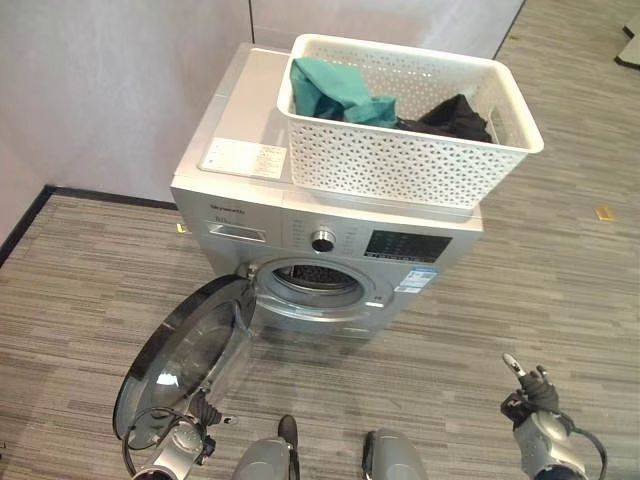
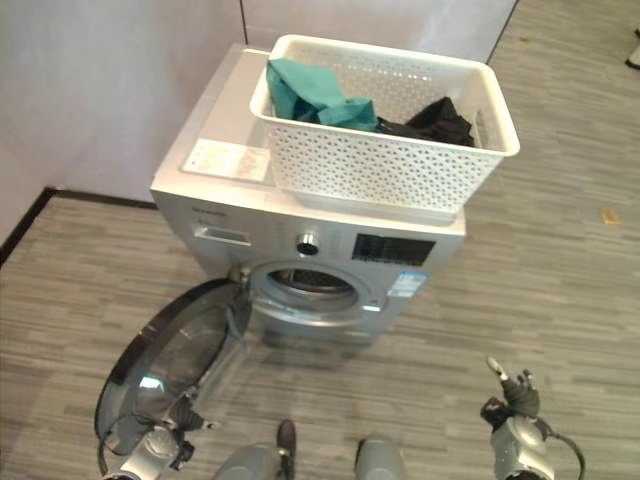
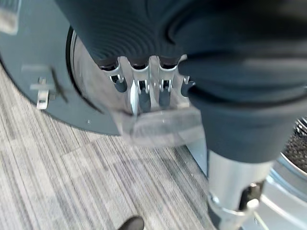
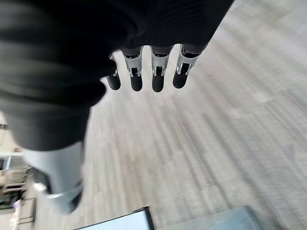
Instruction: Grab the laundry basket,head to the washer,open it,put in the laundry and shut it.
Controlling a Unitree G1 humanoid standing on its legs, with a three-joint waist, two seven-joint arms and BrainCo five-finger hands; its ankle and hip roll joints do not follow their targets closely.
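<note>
A white perforated laundry basket (image 1: 410,165) stands on top of the silver front-loading washer (image 1: 245,120). It holds a teal garment (image 1: 335,88) and a black garment (image 1: 455,118). The washer's round door (image 1: 185,355) is swung wide to the left, and the drum opening (image 1: 318,282) is exposed. My left hand (image 1: 190,432) is low at the door's near edge with relaxed fingers (image 3: 139,91) pointing at the door glass (image 3: 91,91) and holding nothing. My right hand (image 1: 530,392) hangs over the floor at the lower right, its fingers (image 4: 144,76) straight and empty.
The washer stands against a pale wall (image 1: 110,90) with a dark skirting (image 1: 100,195) at the left. Grey striped flooring (image 1: 560,290) runs to the right of the machine. The open door takes up the floor at the front left.
</note>
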